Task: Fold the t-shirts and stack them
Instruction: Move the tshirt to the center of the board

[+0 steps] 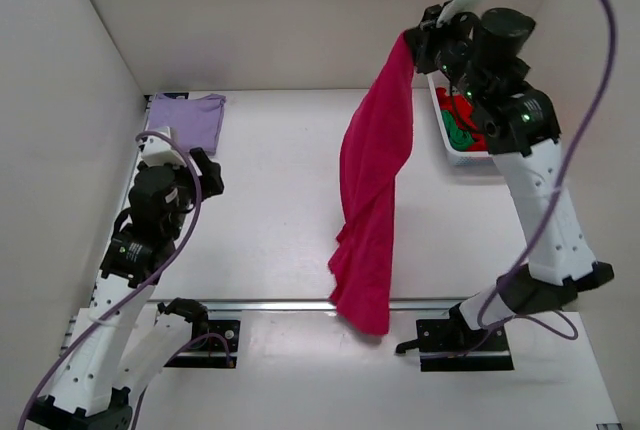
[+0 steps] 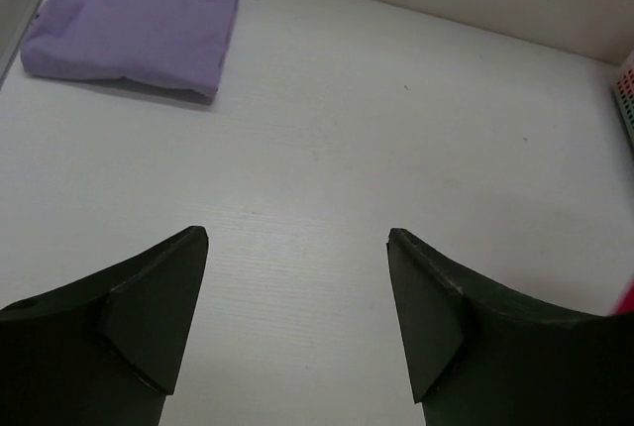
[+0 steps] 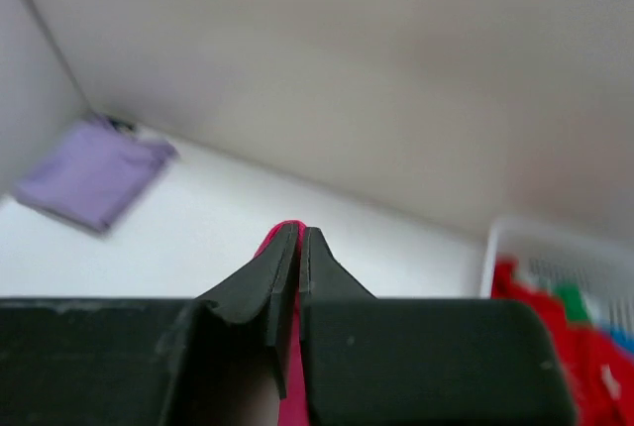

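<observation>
Your right pincer (image 3: 298, 233) is closed tight on the top edge of the magenta t-shirt (image 1: 372, 180). It's held high at 1 o'clock, so the cloth hangs free in one long drape, probably to shake it out before laying it flat. Can't tell if the low end touches the table (image 1: 270, 220). Your left pincer (image 2: 297, 238) gapes wide with nothing in it, over bare table at 9 o'clock, well placed to catch a lower corner. The folded lavender t-shirt (image 1: 185, 118) lies at 11 o'clock, likely the stack base. The red and green shirts (image 1: 462, 130) sit in the white basket (image 1: 470, 158) at 2 o'clock.
</observation>
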`<state>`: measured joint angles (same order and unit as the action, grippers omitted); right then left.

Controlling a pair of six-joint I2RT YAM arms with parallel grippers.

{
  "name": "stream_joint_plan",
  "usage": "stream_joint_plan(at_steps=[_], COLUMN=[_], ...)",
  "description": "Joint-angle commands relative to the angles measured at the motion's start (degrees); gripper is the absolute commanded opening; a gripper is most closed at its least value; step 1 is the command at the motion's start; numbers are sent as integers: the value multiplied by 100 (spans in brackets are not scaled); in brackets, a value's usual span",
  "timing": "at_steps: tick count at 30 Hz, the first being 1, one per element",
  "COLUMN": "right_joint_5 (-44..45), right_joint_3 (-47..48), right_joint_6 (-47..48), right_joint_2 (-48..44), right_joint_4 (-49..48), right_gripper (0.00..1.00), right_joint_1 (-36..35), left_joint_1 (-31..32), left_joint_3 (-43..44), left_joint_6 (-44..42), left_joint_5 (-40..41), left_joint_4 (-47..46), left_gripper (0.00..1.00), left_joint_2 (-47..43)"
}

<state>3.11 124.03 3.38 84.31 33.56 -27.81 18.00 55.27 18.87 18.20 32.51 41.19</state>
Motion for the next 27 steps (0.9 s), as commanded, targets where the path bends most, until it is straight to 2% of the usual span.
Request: stream_joint_plan(at_steps=[1,2,3,4,6,7,10,11,13,15,18,22,27], right_joint_5=[-419,-330,176,546,498,341,311,356,374,348,444,427,339], right_joint_3=[-570,-712,-983,-1334,-1765,-1898,-1978,-2022,-2040,-2198,-2383,-2471,-2638], right_joint_6=[-672,-567,-401,-138,-205,-284,-303,-311,-311,-329,-494,-513,-513], right_joint_2=[234,322,375,358,340,358,472,489,533,490,481,472,428], right_joint_4=[387,449,415,258,73,28,54,63,63,11,-43,-121,-244], right_gripper=[0,0,0,0,0,0,0,0,0,0,0,0,0], right_joint_1=[611,645,506,383,512,644,918,944,927,997,1014,1085,1138], left_joint_1=[10,28,80,159,658,948,2941,3094,3201,3410,3832,4017,4633], left_joint_3=[-269,-419,-516,-726,-1200,-1359,-2053,-2168,-2099,-1872,-1590,-1581,-1090], left_joint_6=[-103,-155,-121,-34,291,362,810,880,1231,1434,1995,2857,2859], left_joint_5=[-482,-901,-1523,-1791,-2599,-2436,-1322,-1266,-1763,-1828,-1249,-1336,-644], left_joint_4=[27,-95,-96,-218,-420,-517,-1413,-1649,-1879,-2108,-2406,-3066,-3313], left_gripper=[85,87,88,88,86,84,81,81,78,75,75,78,81], left_joint_2=[-32,20,56,186,546,583,714,915,1477,2337,2980,3465,4097])
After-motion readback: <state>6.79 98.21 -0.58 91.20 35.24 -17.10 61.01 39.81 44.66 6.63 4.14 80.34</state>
